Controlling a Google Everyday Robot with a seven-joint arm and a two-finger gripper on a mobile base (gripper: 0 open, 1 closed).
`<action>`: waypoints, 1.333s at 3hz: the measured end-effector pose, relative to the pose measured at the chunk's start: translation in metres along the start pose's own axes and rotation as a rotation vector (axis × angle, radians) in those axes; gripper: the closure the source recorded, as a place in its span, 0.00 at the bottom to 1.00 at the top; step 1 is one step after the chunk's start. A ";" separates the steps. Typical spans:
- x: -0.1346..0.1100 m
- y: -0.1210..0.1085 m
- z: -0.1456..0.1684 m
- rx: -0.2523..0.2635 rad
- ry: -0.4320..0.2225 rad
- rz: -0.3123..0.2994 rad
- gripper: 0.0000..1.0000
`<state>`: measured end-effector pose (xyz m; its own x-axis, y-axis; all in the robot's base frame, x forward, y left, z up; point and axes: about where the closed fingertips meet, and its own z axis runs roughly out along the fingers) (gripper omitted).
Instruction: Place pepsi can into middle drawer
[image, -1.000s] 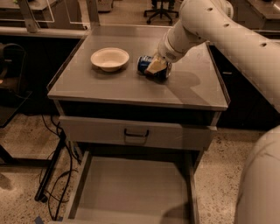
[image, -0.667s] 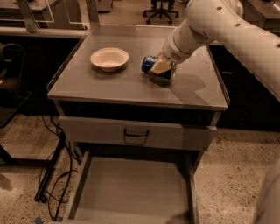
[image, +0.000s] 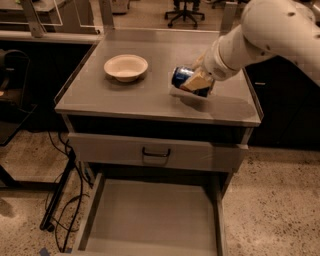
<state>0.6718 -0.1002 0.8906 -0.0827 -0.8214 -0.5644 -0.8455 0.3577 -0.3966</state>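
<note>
Over the right half of the counter (image: 125, 97), the white arm (image: 260, 35) reaches in from the upper right. Since a second ago it has raised its load off the surface, where only a shadow now lies beneath. Below and forward, the middle drawer (image: 150, 220) stands pulled out, its plain floor bare and open from above, with low walls at left and right. Between the two, a drawer front (image: 156, 152) with a loop handle sits back from the tray, so any descent must first clear the counter's front edge. The cream bowl (image: 125, 66) rests well apart at left, out of the likely path. The pincer (image: 197, 82) is clamped across the pepsi can (image: 181, 76), which hangs tilted just above the counter. Grasp and lift are judged complete, the transfer still pending.
</note>
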 end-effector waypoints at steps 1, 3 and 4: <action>0.010 0.060 -0.033 0.044 -0.008 0.013 1.00; 0.015 0.082 -0.038 0.016 -0.019 -0.018 1.00; 0.030 0.121 -0.053 -0.019 -0.054 -0.038 1.00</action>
<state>0.5397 -0.1054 0.8638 -0.0223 -0.8086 -0.5879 -0.8571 0.3182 -0.4051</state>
